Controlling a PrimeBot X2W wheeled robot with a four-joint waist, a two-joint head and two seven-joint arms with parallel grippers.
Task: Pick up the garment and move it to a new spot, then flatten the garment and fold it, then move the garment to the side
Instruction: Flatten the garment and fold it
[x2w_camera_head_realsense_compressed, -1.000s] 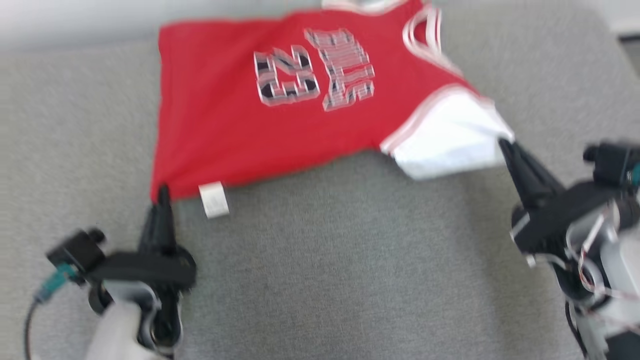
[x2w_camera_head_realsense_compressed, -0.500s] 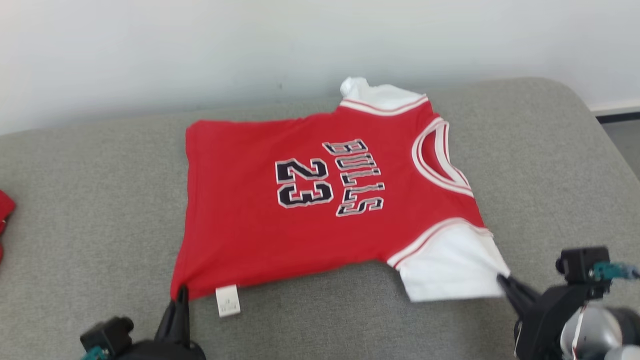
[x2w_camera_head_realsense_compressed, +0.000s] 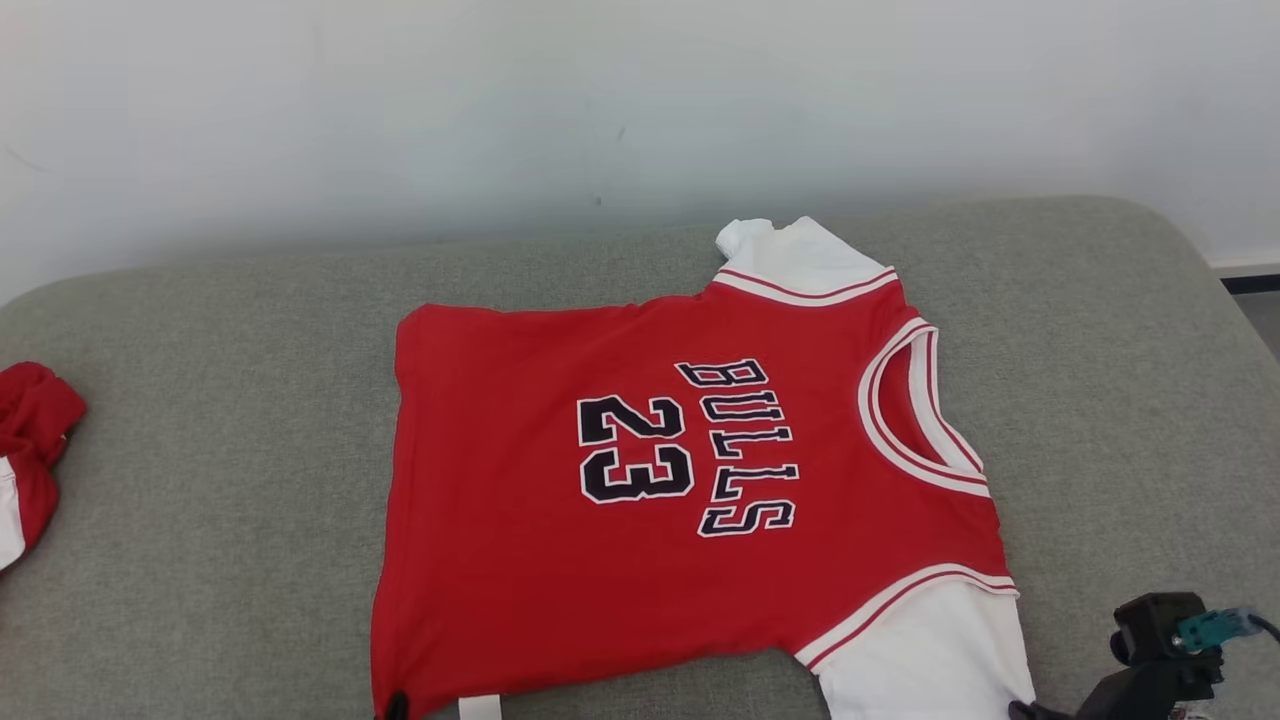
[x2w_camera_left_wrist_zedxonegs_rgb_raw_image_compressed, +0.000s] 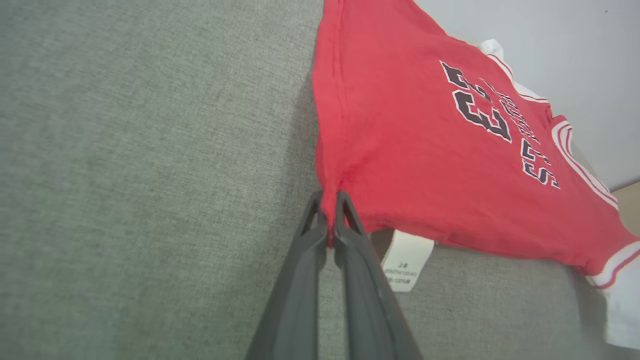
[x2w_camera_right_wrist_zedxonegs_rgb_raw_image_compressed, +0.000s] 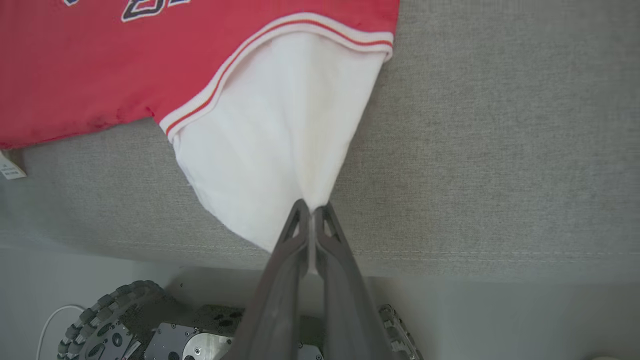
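The garment, a red jersey, lies spread nearly smooth midway across the grey cushion, with the left fingers clamped on its near hem corner beside the care label and the right fingers clamped on the tip of its near white sleeve, so flattening looks about finished. The next move likely calls for releasing both corners and regripping to fold the cloth away from the robot. That sleeve tip sits right at the cushion's front edge and the wall closes the far side, but bare cushion lies open to both sides, short of another red cloth at far left.
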